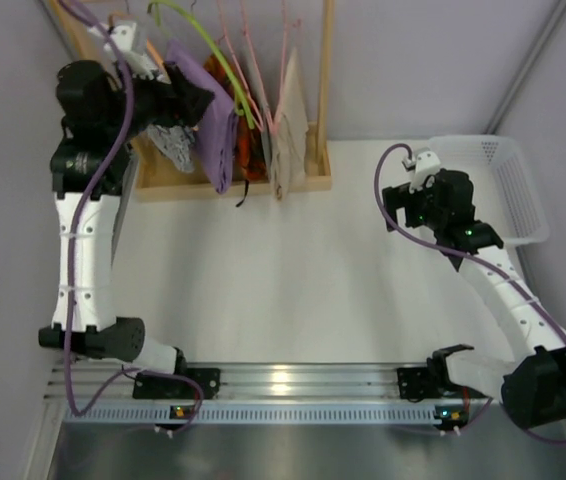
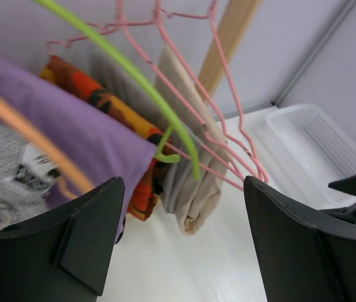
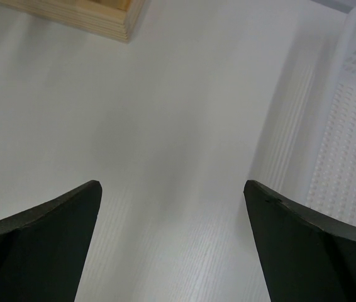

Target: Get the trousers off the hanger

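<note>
Hanging folded from the hanger [image 2: 261, 176], a thin pale-pink wire triangle with a hooked top, the trousers [image 2: 194, 189] are a soft, plain beige cloth that droops in smooth vertical folds at the right end of a wooden rack [image 1: 233, 180], just beside its square upright post. Several pink wires cross there, and which bar carries the cloth I cannot tell. To the left of the trousers hangs an orange patterned garment [image 2: 102, 100], then a smooth purple garment [image 2: 58, 119] on a thick, curved lime-green hanger [image 2: 134, 72], and, furthest left, a black-and-white patterned garment [image 2: 8, 170] behind an orange hanger [image 2: 14, 116]. The left arm [image 1: 88, 200] is raised beside the rack's left end, near the purple cloth. The left jaws, flat matte-black pads seen in the left wrist view, stand wide apart with nothing between them and are clear of the trousers. The right arm [image 1: 483, 260] reaches over the pale, faintly grained counter [image 1: 283, 280], next to a white plastic basket [image 1: 508, 190] with perforated walls and a rounded rim. The right jaws are also spread wide and hold nothing, with only bare counter and the basket's edge beneath them.
</note>
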Robot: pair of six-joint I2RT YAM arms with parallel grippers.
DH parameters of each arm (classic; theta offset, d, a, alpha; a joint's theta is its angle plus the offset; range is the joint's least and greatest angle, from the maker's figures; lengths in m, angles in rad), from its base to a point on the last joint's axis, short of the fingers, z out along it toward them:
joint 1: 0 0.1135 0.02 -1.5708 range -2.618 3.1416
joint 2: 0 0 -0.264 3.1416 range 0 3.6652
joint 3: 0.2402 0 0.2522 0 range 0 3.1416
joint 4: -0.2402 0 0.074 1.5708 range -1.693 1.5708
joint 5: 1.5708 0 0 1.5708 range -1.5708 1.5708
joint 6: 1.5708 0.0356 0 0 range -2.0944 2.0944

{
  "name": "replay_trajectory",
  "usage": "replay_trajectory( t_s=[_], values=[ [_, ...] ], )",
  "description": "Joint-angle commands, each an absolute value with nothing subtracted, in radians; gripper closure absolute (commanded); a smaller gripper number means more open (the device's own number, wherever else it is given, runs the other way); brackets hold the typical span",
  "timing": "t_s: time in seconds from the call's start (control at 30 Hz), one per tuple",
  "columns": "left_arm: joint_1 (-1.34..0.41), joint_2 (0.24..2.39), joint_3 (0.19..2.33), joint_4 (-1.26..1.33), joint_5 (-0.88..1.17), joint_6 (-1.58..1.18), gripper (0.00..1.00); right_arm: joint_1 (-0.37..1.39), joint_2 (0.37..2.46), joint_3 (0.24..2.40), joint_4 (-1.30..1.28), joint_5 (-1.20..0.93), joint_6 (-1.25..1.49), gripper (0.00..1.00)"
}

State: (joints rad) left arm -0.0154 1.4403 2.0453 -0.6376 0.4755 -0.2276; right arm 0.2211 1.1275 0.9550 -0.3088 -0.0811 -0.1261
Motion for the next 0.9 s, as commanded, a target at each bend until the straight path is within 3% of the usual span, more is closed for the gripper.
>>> replay_trajectory(
  t_s=[0.0,0.13,0.33,0.57,0.87],
  values=[
    [-0.191,1.519,2.126,-0.637,0.363,-0.157,0.18,0.206,1.132,1.012,-0.314,-0.095,-0.115,0.01],
    [-0.437,1.644,2.225,-0.635,0.270,-0.023,0.25,0.203,1.146,1.023,-0.324,-0.091,-0.115,0.01],
    [-0.517,1.778,2.358,-0.533,0.090,-0.058,0.40,0.183,1.150,1.019,-0.321,-0.098,-0.106,0.01],
    [-0.525,1.894,2.493,-0.428,-0.124,-0.097,0.42,0.167,1.154,1.012,-0.324,-0.106,-0.104,0.01],
    [-0.534,1.939,2.454,-0.382,-0.166,-0.061,0.41,0.166,1.150,0.986,-0.307,-0.109,-0.103,0.01]
  ],
)
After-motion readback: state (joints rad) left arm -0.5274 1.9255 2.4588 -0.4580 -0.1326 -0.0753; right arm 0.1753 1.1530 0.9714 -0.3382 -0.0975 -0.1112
